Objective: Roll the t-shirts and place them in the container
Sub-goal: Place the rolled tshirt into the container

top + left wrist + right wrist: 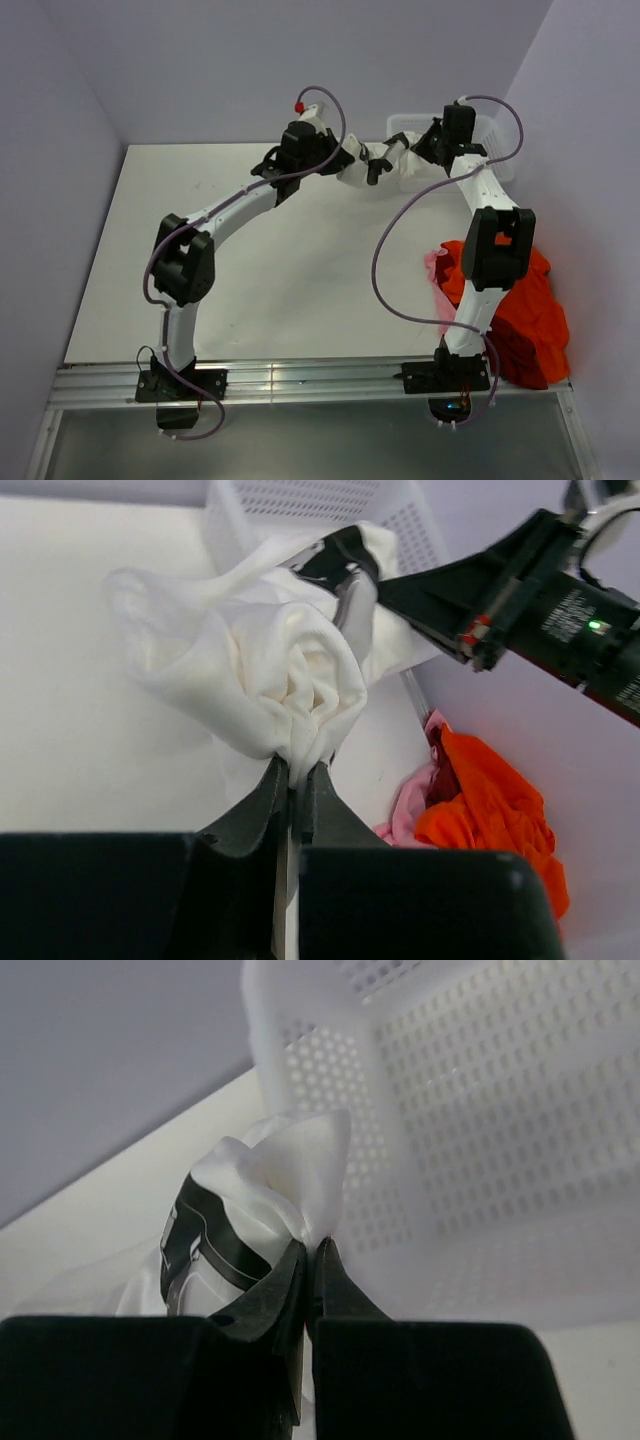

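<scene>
White t-shirt (280, 670): bunched, upper centre of top view, beside basket (480, 1110). Left gripper (297, 772), right gripper (312, 1250): both clamped on its cloth. Best spread flat, evenly tensioned, before rolling. Orange t-shirts (520, 310): lower right.

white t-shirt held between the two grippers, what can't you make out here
Top external: white t-shirt mostly hidden by the left gripper and right gripper; shape unclear.
Left wrist: its black print folded in, unreadable.
Right wrist: white mesh basket cut off by the edges; contents unknown.
Top external: orange-red t-shirts partly behind the right arm; count unclear.
</scene>
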### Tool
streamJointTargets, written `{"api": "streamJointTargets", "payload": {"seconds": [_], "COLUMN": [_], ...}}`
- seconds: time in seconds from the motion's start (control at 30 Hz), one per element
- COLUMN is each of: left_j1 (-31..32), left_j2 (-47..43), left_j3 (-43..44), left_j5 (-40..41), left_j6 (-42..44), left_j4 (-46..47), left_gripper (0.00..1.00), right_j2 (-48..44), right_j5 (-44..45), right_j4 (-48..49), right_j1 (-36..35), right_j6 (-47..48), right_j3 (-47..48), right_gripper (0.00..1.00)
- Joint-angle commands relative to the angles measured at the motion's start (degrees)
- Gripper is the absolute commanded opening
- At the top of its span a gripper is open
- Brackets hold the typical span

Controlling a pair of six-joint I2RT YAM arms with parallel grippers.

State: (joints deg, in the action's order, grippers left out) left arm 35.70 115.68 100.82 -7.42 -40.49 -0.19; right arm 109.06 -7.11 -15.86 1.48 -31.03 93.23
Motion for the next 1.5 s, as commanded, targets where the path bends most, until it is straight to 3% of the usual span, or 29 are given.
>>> {"api": "streamJointTargets", "payload": {"seconds": [0.0,0.1,0.33,0.5,0.8,1.07,1.27,1.47], "left_j1": [1.47,1.47,1.48,1.83,1.21,-3.62,-3.71,-3.71], "left_j2": [5.07,12.10,15.45,12.56,-0.62,-11.52,-14.34,-9.08], "left_j3": [10.93,19.82,20.91,17.41,2.64,-9.13,-10.73,-2.83], "left_j5": [-2.33,-4.26,-6.64,-7.26,-1.46,-4.79,-7.43,-11.29], "left_j6": [4.36,4.28,2.26,2.26,2.26,0.58,0.59,-0.20], "left_j4": [4.32,1.15,5.20,6.33,2.92,0.36,0.36,-1.92], "left_gripper": [0.00,0.00,0.00,0.00,0.00,0.00,0.00,0.00], "right_j2": [5.19,11.95,21.63,22.26,10.14,-1.91,-8.59,-12.55], "right_j5": [-2.02,-2.64,-3.25,-10.80,-15.38,-13.55,-13.98,-13.89], "right_j4": [2.42,-1.62,-11.03,-11.92,-5.60,-5.31,-7.43,-10.60], "right_j1": [2.73,3.88,4.06,3.80,-4.81,-8.07,-4.38,1.94], "right_j6": [-2.28,-2.46,-1.50,-1.58,-0.52,0.78,2.02,3.52], "right_j3": [7.21,14.07,23.92,18.58,-2.76,-10.79,-12.81,-12.37], "right_gripper": [0.00,0.00,0.00,0.00,0.00,0.00,0.00,0.00]}}
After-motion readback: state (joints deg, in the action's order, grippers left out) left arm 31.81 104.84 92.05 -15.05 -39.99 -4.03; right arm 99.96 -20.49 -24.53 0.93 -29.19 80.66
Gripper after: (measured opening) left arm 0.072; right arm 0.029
